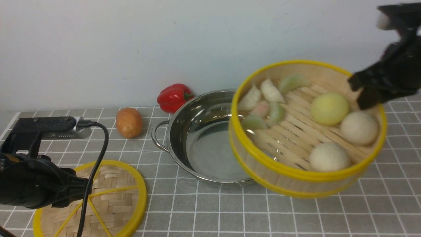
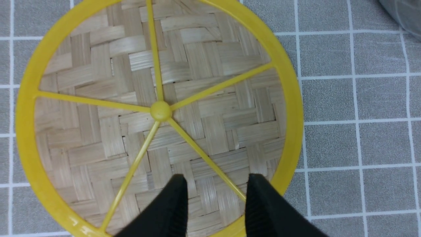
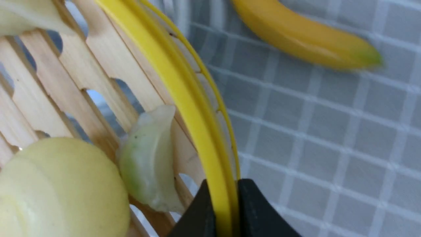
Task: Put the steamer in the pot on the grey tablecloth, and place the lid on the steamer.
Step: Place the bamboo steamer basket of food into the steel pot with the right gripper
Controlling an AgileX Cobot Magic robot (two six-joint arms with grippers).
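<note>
Yellow-rimmed, the tilted bamboo steamer (image 1: 312,177) shows its slatted floor, the right pincer (image 3: 227,194) gripping its wall.

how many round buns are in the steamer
3 in sight: the yellow one near the steamer's middle, two white ones right of it and nearer

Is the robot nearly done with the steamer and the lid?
Not yet. No part looks finished: the pot on the grey tablecloth has nothing in it. In hand: the right pincer grips the rim of the steamer, tilted in the air with food inside. Left to do: lower the steamer in, then add the lid, which lies on the cloth under the open left pincer.
</note>
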